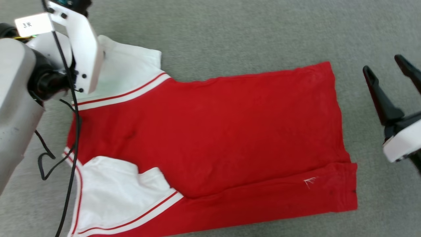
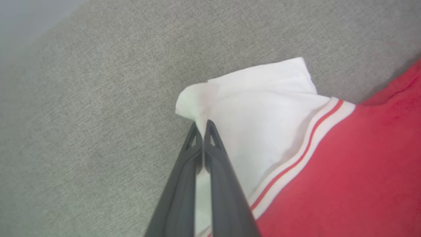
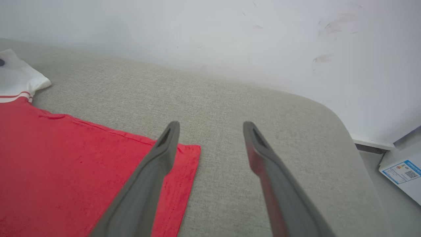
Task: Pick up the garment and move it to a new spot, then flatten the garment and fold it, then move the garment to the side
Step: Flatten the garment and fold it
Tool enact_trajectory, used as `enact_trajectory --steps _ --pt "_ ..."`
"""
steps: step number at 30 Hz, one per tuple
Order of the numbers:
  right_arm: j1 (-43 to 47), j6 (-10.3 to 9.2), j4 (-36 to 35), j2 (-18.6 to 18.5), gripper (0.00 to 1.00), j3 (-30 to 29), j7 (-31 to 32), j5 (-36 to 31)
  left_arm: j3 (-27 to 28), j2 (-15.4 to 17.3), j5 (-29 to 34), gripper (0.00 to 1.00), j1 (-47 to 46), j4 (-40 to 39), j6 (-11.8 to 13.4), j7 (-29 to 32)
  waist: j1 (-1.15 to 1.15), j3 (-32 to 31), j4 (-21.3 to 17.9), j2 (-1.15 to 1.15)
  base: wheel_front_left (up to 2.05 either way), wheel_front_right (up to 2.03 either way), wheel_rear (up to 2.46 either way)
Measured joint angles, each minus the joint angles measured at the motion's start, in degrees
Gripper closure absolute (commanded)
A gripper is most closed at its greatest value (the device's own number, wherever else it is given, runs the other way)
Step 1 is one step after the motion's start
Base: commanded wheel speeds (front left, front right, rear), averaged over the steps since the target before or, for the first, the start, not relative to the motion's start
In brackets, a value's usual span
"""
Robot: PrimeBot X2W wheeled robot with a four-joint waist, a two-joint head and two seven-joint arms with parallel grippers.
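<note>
The garment [image 1: 210, 131] lies spread on the grey cushion, red body in the middle, white sleeves with striped trim at the left. In the left wrist view my left gripper [image 2: 201, 126] is shut on the bunched edge of the far white sleeve [image 2: 263, 108]. In the head view the pale left arm [image 1: 79, 46] covers that sleeve's end. My right gripper [image 1: 384, 70] stands open above the cushion, just right of the hem's far corner [image 1: 329, 65]. The right wrist view has that red corner [image 3: 187, 158] beside the right gripper's [image 3: 210, 126] left finger, nothing between the fingers.
The grey cushion [image 3: 246, 108] ends in a rounded edge at a white wall [image 3: 230, 33]. A white box with a blue label [image 3: 403, 172] sits on the floor beyond that edge. Black cables [image 1: 70, 138] hang from the left arm over the garment's collar side.
</note>
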Motion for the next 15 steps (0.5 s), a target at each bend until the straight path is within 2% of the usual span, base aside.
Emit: enact_trajectory --steps 8,11,15 --pt "-10.2 0.01 4.0 -12.2 0.0 7.2 23.2 11.6 -2.8 -0.6 0.2 1.0 -0.2 -4.0 -0.4 -3.6 0.0 -2.2 3.9 0.0 0.0 0.0 0.0" --pt "-14.1 0.01 6.3 -14.8 0.0 10.9 31.6 15.2 -3.5 -0.8 0.2 1.0 -0.8 -5.6 -0.5 -4.5 0.0 -2.0 5.1 0.0 0.0 0.0 0.0" --pt "-19.4 0.01 10.1 -16.1 0.0 15.1 38.9 17.6 -4.9 -1.2 0.7 1.0 -1.7 -7.4 -0.5 -5.3 0.0 -0.8 6.5 0.0 0.0 0.0 0.0"
